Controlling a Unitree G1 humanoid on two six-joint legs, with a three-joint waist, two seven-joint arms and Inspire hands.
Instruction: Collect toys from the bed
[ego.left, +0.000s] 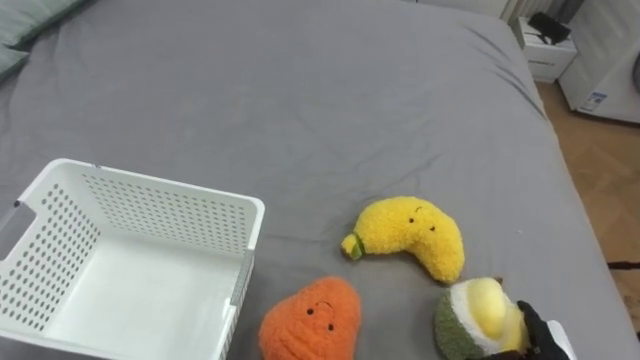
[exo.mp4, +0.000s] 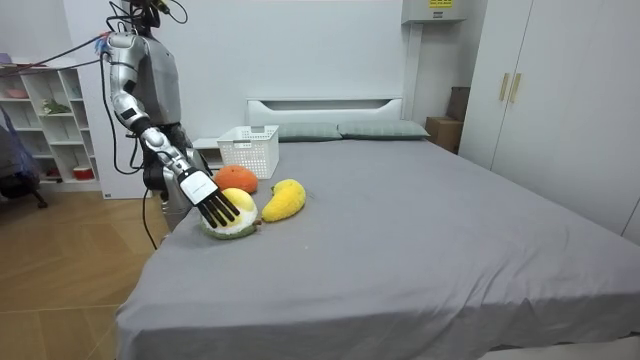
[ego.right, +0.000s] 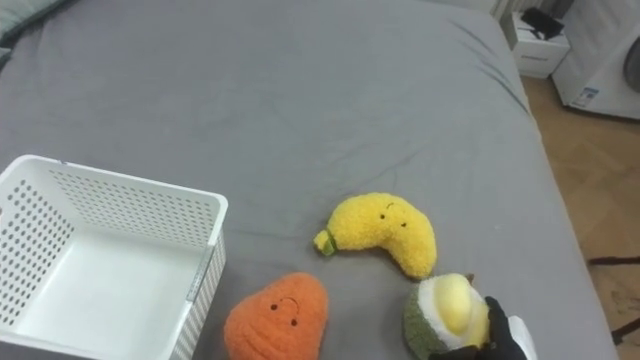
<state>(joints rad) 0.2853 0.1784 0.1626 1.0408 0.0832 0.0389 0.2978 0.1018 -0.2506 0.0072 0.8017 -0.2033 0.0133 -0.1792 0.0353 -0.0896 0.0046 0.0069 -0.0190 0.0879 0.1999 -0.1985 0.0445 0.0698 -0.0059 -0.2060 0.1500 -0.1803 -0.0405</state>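
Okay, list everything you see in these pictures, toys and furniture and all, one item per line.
white perforated plastic basket: one, white, on the bed at the robot's left
yellow banana-shaped plush toy: one, yellow, on the sheet right of the basket
orange plush toy with a face: one, orange, beside the basket
avocado-shaped plush toy: one, green with a yellow centre, right of the orange toy
grey-sheeted bed: one, grey, carries all of these
pillows: two, grey, at the bed's head
white bedside cabinet: one, white, past the bed's far corner
wooden floor: brown, around the bed
right hand: one, black fingers, laid straight on the avocado toy
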